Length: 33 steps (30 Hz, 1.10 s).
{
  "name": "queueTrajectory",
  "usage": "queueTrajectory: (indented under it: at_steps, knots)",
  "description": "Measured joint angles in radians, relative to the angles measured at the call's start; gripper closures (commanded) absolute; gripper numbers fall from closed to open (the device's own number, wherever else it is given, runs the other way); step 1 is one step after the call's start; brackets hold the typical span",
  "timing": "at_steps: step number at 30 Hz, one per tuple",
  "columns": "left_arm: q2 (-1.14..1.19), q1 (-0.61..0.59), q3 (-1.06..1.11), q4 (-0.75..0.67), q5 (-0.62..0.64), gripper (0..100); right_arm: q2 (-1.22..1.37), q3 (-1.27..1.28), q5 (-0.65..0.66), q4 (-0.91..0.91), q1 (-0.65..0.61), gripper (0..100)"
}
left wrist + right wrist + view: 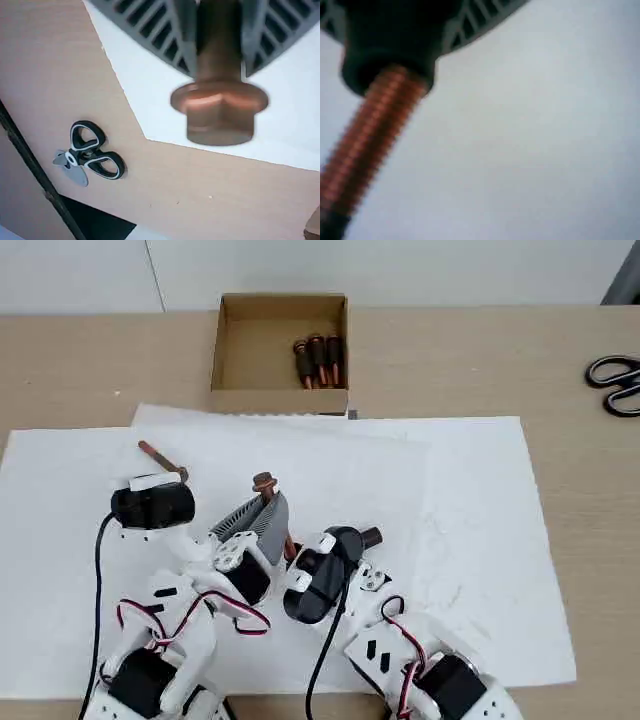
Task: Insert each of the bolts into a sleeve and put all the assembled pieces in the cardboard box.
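Over the near worktop (500, 350), align the bolt (219, 107) your left hand (268, 505) grips squarely with the sleeve (390, 45) your right hand (298, 552) clasps.

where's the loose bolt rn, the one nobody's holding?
High view: the loose bolt lies on the white paper at the left side, just beyond the left arm, below and left of the cardboard box.

Box (250, 352) sat behind my paper (450, 540), 3 assembled pcs (318, 360) in its R side; loose bolt (160, 457) on paper's L part; scissors (615, 383) far R.
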Motion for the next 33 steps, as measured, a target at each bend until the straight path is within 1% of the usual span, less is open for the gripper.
queueTrajectory:
  at_steps: [4, 17, 21, 25, 30, 33]
  knots:
    - [0.002, -0.029, 0.003, -0.02, 0.008, 99, 0.0, -0.002, 0.0, -0.002, 0.0, 99.5]
    - [0.002, -0.029, 0.003, -0.02, 0.009, 99, 0.0, -0.002, 0.0, -0.008, 0.0, 99.5]
    - [0.0, 0.012, 0.023, -0.028, 0.002, 99, 0.0, 0.0, 0.0, -0.008, 0.0, 99.5]
    - [-0.008, 0.018, 0.026, -0.029, 0.0, 99, 0.0, 0.0, 0.0, -0.008, -0.005, 99.5]
    - [-0.008, 0.018, -0.006, 0.049, 0.0, 99, 0.0, 0.002, 0.0, -0.006, -0.008, 99.5]
    - [-0.009, 0.018, -0.038, 0.1, -0.035, 99, 0.002, 0.002, 0.0, -0.006, -0.008, 99.5]
